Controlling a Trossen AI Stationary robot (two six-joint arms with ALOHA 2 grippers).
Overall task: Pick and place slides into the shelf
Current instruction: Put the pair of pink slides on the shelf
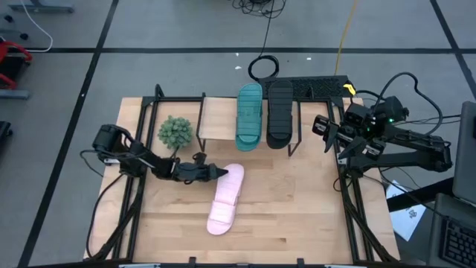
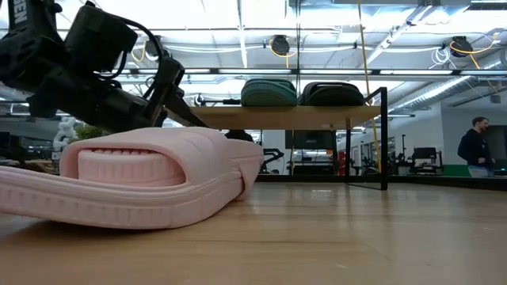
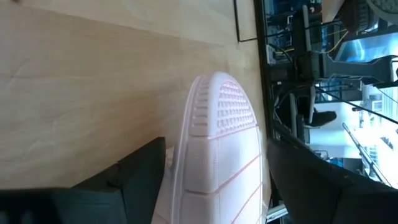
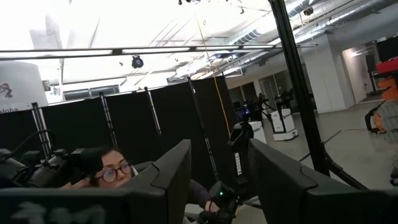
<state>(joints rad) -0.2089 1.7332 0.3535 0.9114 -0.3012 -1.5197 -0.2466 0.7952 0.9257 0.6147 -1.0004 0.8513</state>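
Observation:
The pale pink slide (image 1: 223, 199) lies sole-down on the wooden table, one end toward the near edge and the other toward the shelf. My left gripper (image 1: 217, 173) reaches in from the table's left and straddles the slide's far end (image 3: 217, 106). The teal slide (image 1: 249, 115) and the black slide (image 1: 280, 113) lie side by side on the shelf's plank top (image 1: 216, 119), and show above the plank (image 2: 277, 116) in the low view. My right gripper (image 1: 320, 126) waits open and raised at the table's right side, near the shelf's right end. My left gripper is closing on the pink slide near its far end (image 3: 214, 162), across its width, not yet pinching it between the two fingers (image 3: 146, 171). The fingers come level from the table's left, lying across the slide. The slide rests on the table, and its rounded end sticks out past the fingertips.
A small green plant (image 1: 175, 132) stands left of the shelf, just behind my left arm. Black metal frame rails (image 1: 349, 201) run along the table's left and right sides. Bare tabletop (image 1: 297, 201) lies right of the pink slide. People show in the room beyond (image 2: 475, 146).

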